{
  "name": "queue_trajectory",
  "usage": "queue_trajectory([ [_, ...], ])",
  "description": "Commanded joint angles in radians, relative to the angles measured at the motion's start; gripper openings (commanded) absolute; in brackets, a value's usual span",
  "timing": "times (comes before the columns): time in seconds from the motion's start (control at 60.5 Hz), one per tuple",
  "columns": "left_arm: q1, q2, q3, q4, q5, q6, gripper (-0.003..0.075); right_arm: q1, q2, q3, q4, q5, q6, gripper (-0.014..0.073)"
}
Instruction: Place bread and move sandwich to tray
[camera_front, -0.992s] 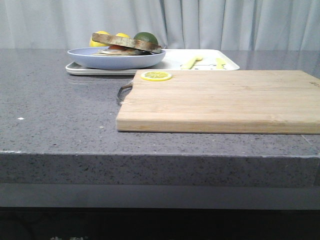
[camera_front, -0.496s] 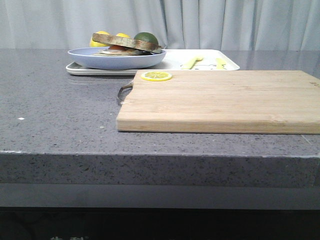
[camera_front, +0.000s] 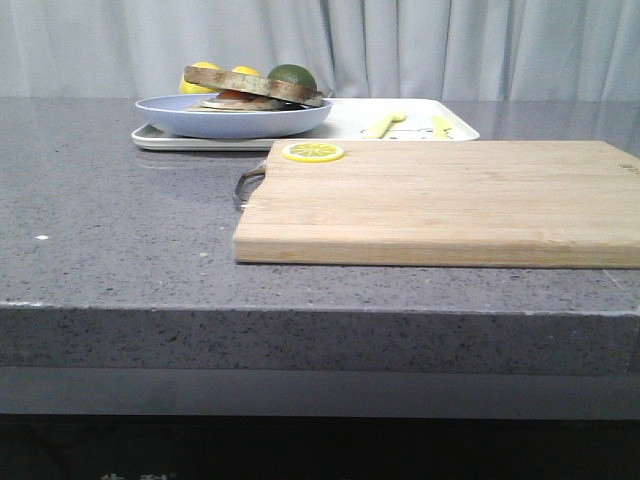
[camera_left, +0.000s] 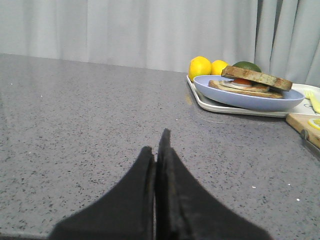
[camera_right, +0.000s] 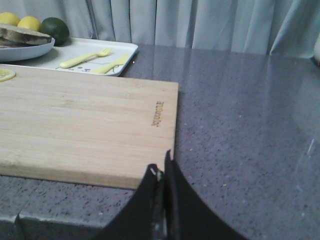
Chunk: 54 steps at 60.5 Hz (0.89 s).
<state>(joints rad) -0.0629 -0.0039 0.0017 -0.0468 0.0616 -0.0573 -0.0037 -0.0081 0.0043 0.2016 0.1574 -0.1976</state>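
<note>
The bread (camera_front: 255, 83), a thick brown-crusted slice, lies tilted on top of the sandwich (camera_front: 235, 102) in the round pale blue plate (camera_front: 232, 118). The plate stands on the left part of the white tray (camera_front: 352, 124) at the back of the counter. The left wrist view shows the bread (camera_left: 256, 77) over the egg slice on the plate (camera_left: 240, 97). My left gripper (camera_left: 156, 141) is shut and empty, low over bare grey counter, well short of the tray. My right gripper (camera_right: 160, 161) is shut and empty at the near right corner of the cutting board (camera_right: 85, 120). Neither gripper appears in the front view.
A light wooden cutting board (camera_front: 440, 200) with a lemon slice (camera_front: 312, 152) lies in front of the tray. Two lemons (camera_left: 200, 66) and a lime (camera_left: 246, 65) sit behind the plate. A yellow fork (camera_right: 85, 57) and knife (camera_right: 112, 64) lie on the tray's right part. Curtains hang behind.
</note>
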Motion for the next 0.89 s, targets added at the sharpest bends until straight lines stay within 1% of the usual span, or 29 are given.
queue_trajectory([
  [0.0, 0.003, -0.021, 0.005, -0.001, -0.086, -0.009, -0.0018, -0.006, -0.015, 0.019, 0.037, -0.120, -0.003, -0.0068],
  [0.05, 0.003, -0.021, 0.005, -0.001, -0.086, -0.009, -0.0018, -0.006, -0.026, 0.020, 0.032, -0.100, -0.003, -0.0068],
  [0.628, 0.003, -0.020, 0.005, -0.001, -0.086, -0.009, -0.0018, -0.006, -0.025, 0.020, 0.016, -0.150, 0.003, -0.0068],
  [0.678, 0.003, -0.020, 0.005, -0.001, -0.086, -0.009, -0.0018, -0.006, -0.025, 0.020, -0.017, -0.172, 0.036, -0.0068],
  [0.711, 0.003, -0.020, 0.005, -0.001, -0.086, -0.009, -0.0018, -0.006, -0.025, 0.020, -0.065, -0.185, 0.074, -0.0068],
  [0.794, 0.003, -0.020, 0.005, -0.001, -0.086, -0.009, -0.0018, -0.008, -0.025, 0.020, -0.193, -0.222, 0.247, -0.0068],
  [0.876, 0.003, -0.020, 0.005, -0.001, -0.086, -0.009, -0.0018, -0.017, -0.025, 0.020, -0.263, -0.226, 0.362, -0.0068],
])
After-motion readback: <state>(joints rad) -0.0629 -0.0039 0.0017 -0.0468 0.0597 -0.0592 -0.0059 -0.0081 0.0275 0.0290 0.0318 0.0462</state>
